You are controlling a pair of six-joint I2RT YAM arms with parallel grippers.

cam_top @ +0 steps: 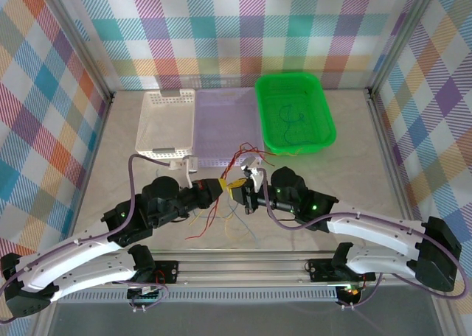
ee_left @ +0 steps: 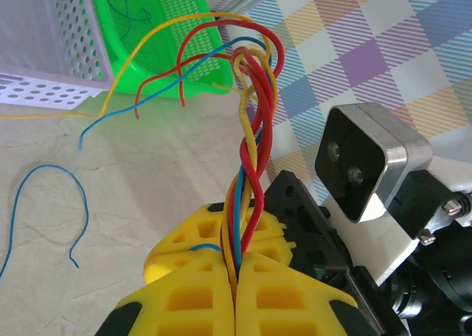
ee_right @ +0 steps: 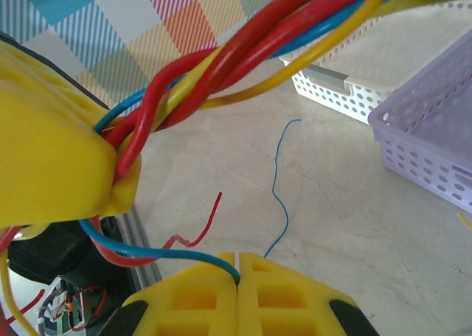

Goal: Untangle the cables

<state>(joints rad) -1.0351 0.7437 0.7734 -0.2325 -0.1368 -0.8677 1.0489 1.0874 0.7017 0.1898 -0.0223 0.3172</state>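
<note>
A twisted bundle of red, yellow and blue cables rises from my left gripper, whose yellow jaws are shut on it. Its loose ends fan out toward the baskets. From above, both grippers meet mid-table: my left gripper touches my right gripper, with cable ends sticking up behind them. My right gripper is shut on a single blue cable that leads back into the bundle at the left gripper's finger.
A green basket at the back right holds a blue cable. A lilac basket and a white basket stand beside it. Loose blue and red cables lie on the table under the grippers.
</note>
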